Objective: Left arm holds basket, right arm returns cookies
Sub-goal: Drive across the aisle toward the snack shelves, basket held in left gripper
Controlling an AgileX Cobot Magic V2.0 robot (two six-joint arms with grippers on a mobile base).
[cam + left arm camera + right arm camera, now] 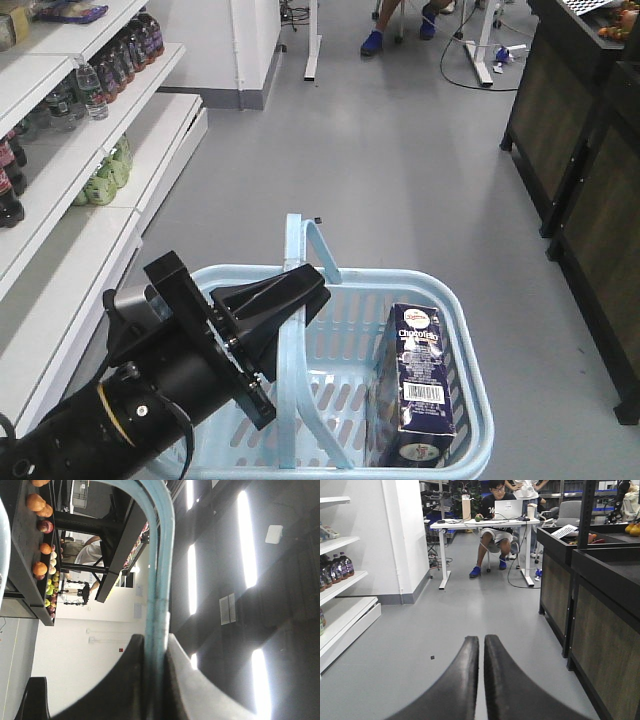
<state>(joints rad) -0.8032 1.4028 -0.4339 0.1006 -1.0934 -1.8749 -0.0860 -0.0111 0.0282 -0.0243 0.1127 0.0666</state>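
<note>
Here, tall cardboard cookies (navy, boxy) in slotted plastic basket.

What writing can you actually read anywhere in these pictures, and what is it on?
"Chocofello": white lettering on the dark cookie box standing in the blue basket.
Round logo near the box's top: too small to read.
Barcode digits and other fine print on the box: too small to read.
Labels on the shelf bottles: blurred.
Both wrist views: nothing legible.
</note>
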